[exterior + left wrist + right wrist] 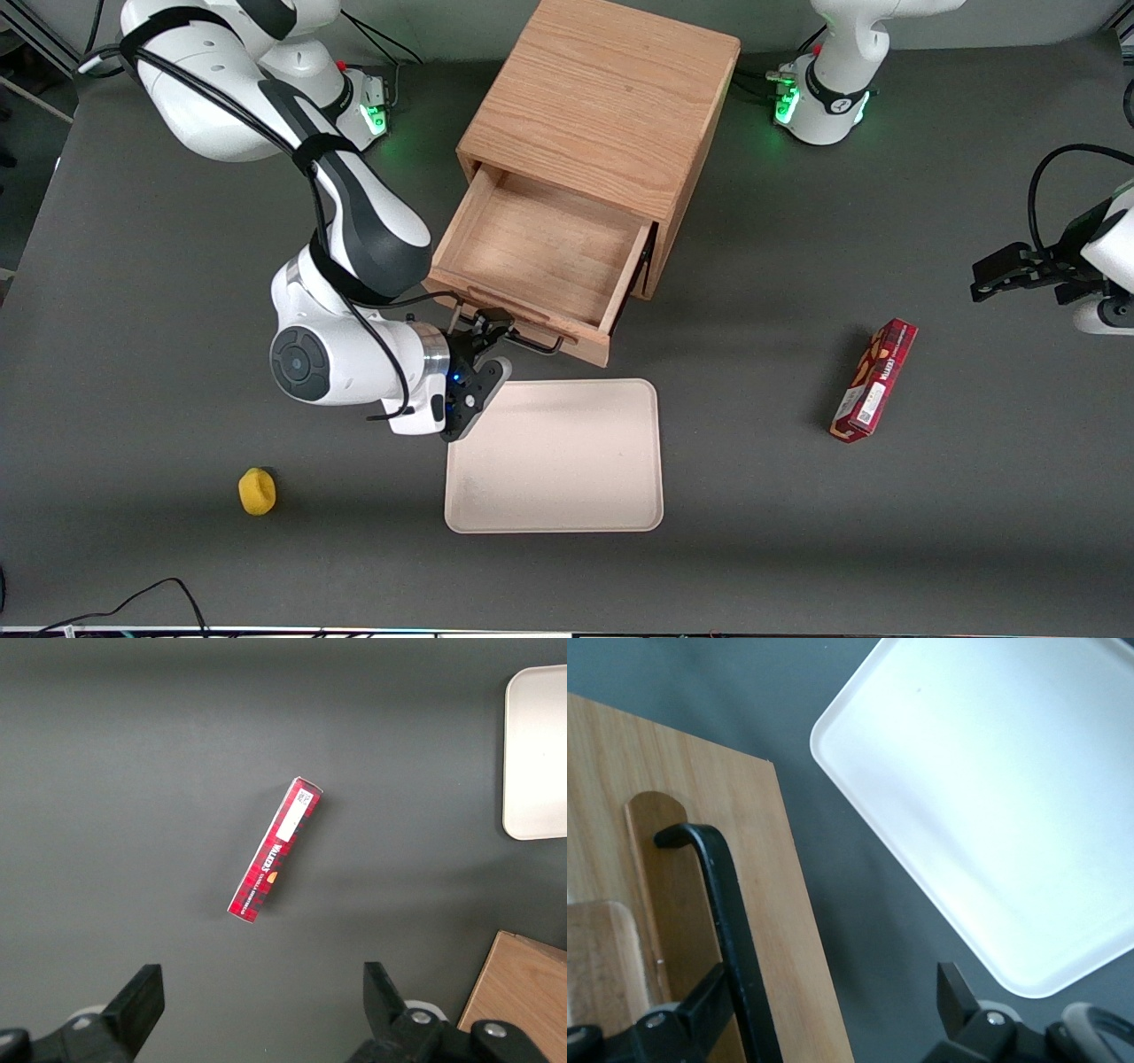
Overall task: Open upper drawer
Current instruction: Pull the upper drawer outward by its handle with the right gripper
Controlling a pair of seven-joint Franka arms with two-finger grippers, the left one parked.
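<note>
Now the upper drawer point(540, 252) stands pulled out, its handle point(731, 930) between the spread gripper point(485, 347) fingers.

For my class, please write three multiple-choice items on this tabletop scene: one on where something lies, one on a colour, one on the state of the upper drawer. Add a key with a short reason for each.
1. Where does the cream tray lie?
A. In front of the cabinet, nearer the front camera
B. Inside the drawer
C. On top of the cabinet

2. What colour is the small soft object toward the working arm's end of the table?
A. Blue
B. Yellow
C. Green

3. In what state is the upper drawer?
A. Fully closed
B. Removed from the cabinet
C. Pulled out, bare interior showing

Key: 1 A, the tray rests on the table before the drawer front. 2 B, it is plainly yellow. 3 C, its wooden floor is exposed, with the tool at the black handle.
</note>
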